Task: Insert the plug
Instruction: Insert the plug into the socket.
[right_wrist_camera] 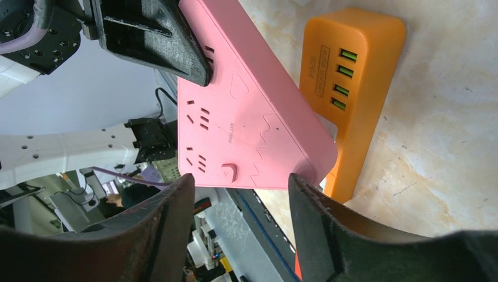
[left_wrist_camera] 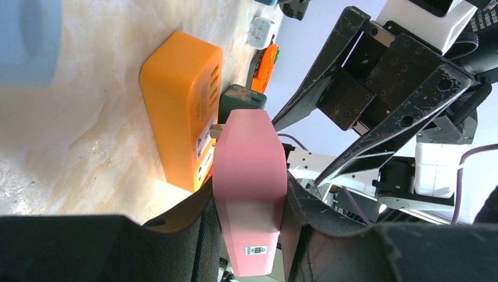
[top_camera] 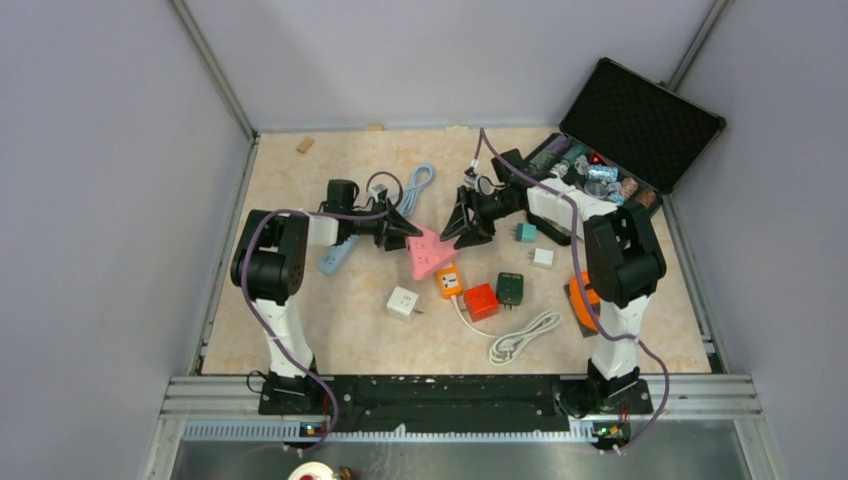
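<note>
Steadiness matters: the left gripper (left_wrist_camera: 249,202) pinches the pink power strip (right_wrist_camera: 252,117), so the spread right gripper (right_wrist_camera: 241,182) should nudge it straight into the orange box (right_wrist_camera: 358,70).

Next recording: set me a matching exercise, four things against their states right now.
1 left claw
2 right claw
3 orange charger
4 case

A resting on the table
B shut on the pink strip
C lid up, at the far right
D open

Pairs: 1-B, 2-D, 3-A, 4-C
</note>
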Controlling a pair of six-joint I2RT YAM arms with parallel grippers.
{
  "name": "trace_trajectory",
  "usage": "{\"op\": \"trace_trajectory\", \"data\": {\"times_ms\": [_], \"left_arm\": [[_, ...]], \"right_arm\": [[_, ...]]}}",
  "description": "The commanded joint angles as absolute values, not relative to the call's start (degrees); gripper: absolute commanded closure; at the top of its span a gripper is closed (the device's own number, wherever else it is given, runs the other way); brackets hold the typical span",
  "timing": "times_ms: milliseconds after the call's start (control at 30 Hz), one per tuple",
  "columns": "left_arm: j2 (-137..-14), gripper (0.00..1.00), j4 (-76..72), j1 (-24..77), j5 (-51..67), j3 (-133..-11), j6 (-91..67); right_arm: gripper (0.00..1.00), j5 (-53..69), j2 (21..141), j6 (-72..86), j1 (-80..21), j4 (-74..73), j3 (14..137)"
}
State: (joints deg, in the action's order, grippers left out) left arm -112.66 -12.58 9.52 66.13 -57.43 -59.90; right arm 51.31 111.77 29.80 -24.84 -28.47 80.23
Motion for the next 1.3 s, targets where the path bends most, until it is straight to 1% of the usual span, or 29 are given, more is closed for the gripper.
{"op": "trace_trajectory", "data": {"times_ms": [0, 167, 233, 333, 400, 667, 1267], "left_arm": [[-107.6, 1.0, -19.8, 9.3, 70.4, -57.1, -64.0], [-106.7, 1.0, -20.6, 9.3, 70.3, -56.2, -64.0], [-106.4, 1.0, -20.7, 9.3, 70.4, -56.1, -64.0], [-106.1, 1.0, -20.5, 9.2, 70.5, -55.9, -63.9], [-105.9, 1.0, -20.3, 9.2, 70.5, -55.5, -63.7], [-104.9, 1.0, -16.2, 8.2, 70.0, -54.7, -60.0], [-108.6, 1.0, -14.7, 8.2, 69.6, -57.3, -57.8]], "right_arm": [[0.44, 51.6, 110.0, 29.7, -25.1, -27.8, 79.0], [0.47, 52.0, 110.3, 30.1, -25.1, -27.7, 78.8], [0.46, 52.1, 110.4, 29.9, -25.2, -27.8, 78.9], [0.41, 51.6, 110.5, 29.4, -25.4, -28.6, 79.2], [0.4, 51.5, 110.5, 29.2, -25.6, -28.7, 79.2], [0.46, 51.7, 111.4, 29.4, -26.1, -28.7, 79.3], [0.45, 51.2, 111.8, 28.1, -26.5, -30.2, 80.1]]}}
